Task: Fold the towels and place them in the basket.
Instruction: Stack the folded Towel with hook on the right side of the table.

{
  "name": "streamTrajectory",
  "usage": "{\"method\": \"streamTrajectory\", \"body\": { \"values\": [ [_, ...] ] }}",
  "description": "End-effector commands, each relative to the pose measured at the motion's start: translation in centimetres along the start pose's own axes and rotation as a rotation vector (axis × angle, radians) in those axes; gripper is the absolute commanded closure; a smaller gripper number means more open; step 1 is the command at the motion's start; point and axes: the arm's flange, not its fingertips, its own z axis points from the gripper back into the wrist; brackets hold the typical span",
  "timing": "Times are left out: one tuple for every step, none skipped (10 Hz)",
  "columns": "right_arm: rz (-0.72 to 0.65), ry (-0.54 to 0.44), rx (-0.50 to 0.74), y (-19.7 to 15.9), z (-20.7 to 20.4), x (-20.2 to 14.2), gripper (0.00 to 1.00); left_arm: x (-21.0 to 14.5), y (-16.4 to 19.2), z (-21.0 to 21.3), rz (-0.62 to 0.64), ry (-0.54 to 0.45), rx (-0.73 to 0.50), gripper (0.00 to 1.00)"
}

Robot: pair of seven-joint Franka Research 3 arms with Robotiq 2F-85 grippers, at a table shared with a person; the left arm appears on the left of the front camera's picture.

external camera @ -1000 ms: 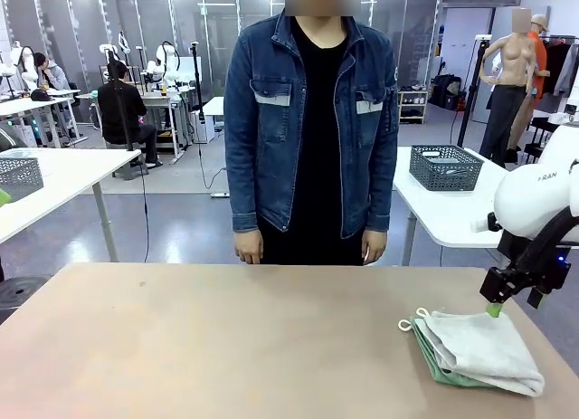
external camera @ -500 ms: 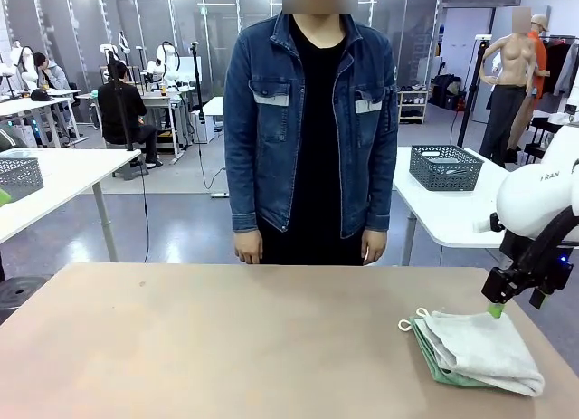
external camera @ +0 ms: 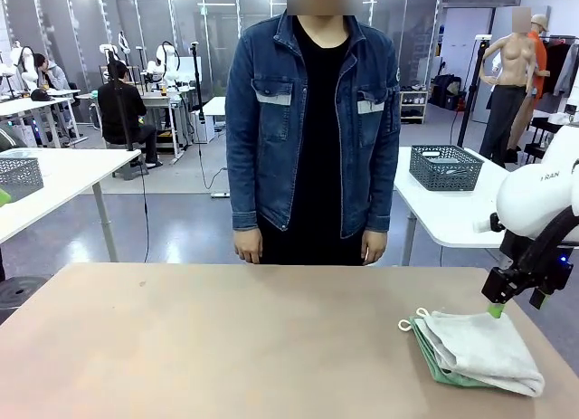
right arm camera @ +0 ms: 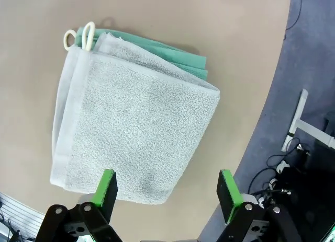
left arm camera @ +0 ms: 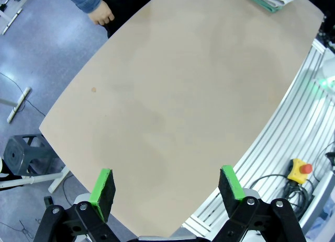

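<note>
A person (external camera: 312, 129) in a denim jacket (external camera: 262, 120) stands behind the table (external camera: 226, 338).

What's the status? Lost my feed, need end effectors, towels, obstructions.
Left end effector open over bare table. Right end effector open above towels, folded, stacked, cream on mint. Person's hands at far edge, clear.

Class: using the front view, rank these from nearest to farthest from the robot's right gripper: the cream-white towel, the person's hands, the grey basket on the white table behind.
From the right gripper:
1. Cream-white towel, directly below its fingers, on the green towel.
2. Person's nearer hand, at the table's far edge.
3. Basket, on the white table behind.
</note>
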Motion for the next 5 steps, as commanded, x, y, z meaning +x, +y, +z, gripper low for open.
{"method": "streamTrajectory", "body": {
  "values": [
    [0.0, 0.0, 0.0, 0.0, 0.0, 0.0, 0.04, 0.1, 0.1, -0.1, 0.005, -0.002, 0.005, 0.0],
    [0.023, -0.023, 0.043, -0.2, 2.8, -1.9, 0.04, 0.1, 0.1, -0.1, 0.005, -0.002, 0.005, 0.0],
    [0.058, -0.092, 0.043, -0.3, 8.6, -3.5, 0.04, 0.1, 0.1, -0.1, 0.005, -0.002, 0.005, 0.0],
    [0.09, -0.169, 0.017, -0.4, 13.7, -4.8, 0.04, 0.1, 0.1, -0.1, 0.005, -0.002, 0.005, 0.0],
    [0.128, -0.21, 0.098, -0.6, 18.0, -6.0, 0.04, 0.1, 0.1, -0.1, 0.005, -0.002, 0.005, 0.0]
  ]
}}
